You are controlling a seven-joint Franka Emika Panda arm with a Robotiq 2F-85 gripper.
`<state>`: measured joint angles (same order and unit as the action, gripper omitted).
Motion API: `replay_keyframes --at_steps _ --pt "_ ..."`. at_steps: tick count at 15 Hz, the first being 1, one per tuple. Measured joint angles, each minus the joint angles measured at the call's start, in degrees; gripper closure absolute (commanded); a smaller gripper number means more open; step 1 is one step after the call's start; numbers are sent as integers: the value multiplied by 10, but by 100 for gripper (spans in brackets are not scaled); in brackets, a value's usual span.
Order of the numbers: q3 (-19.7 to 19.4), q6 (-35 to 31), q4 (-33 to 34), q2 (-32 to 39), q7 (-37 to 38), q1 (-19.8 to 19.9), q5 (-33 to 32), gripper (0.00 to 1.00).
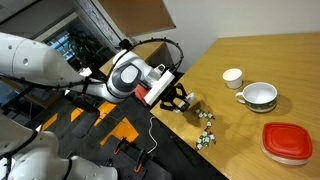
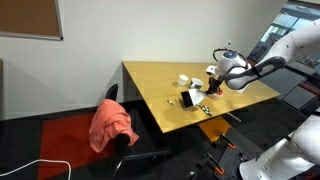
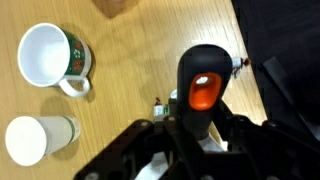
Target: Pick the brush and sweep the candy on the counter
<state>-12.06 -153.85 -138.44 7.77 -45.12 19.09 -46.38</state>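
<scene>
Table [image 1: 250, 55]: light-brown wood, the largest thing in both exterior views [image 2: 160, 80]. In the wrist view its edge cuts diagonally across the 1–3 o'clock corner, with dark floor beyond.

Arm [image 1: 40, 60]: comes in from 9 o'clock and reaches over the table's near edge.

Red dish [image 1: 288, 142]: at 5 o'clock on the table, close to the frame edge and well apart from the gripper.

Mug [image 1: 258, 95]: upright at 3 o'clock of the gripper. In the wrist view it sits at 10 o'clock [image 3: 50, 55], handle toward 5 o'clock.

Cup [image 1: 232, 77]: white, just beside the mug at its 10 o'clock. In the wrist view it is at 8 o'clock [image 3: 35, 138].

Gripper [image 1: 178, 100]: well above the table, just inside the edge. Wrist view: the fingers are clamped on either side of the brush [image 3: 203, 70], of which a dark handle with an orange opening shows. The bristles are hidden.

Candy [image 1: 206, 128]: a small cluster at 5 o'clock of the gripper, near the table edge. I cannot tell whether the brush touches it.

Open room: bare wood between candy and mug, and a wide bare stretch from 12 to 2 o'clock past the cup.
</scene>
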Motion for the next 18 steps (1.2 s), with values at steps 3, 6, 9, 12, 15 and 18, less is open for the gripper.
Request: replay_keyframes --at_steps 3,6,9,12,15,18 --pt "26 -14 6 0 -51 -11 146 87" --pt "45 -14 28 5 -92 -26 266 87" --pt "55 -6 67 26 -110 -35 330 87" --pt "60 14 111 62 -136 -36 378 87" --pt "64 46 153 99 -161 -35 402 87" --pt "67 78 184 129 -167 -35 404 87"
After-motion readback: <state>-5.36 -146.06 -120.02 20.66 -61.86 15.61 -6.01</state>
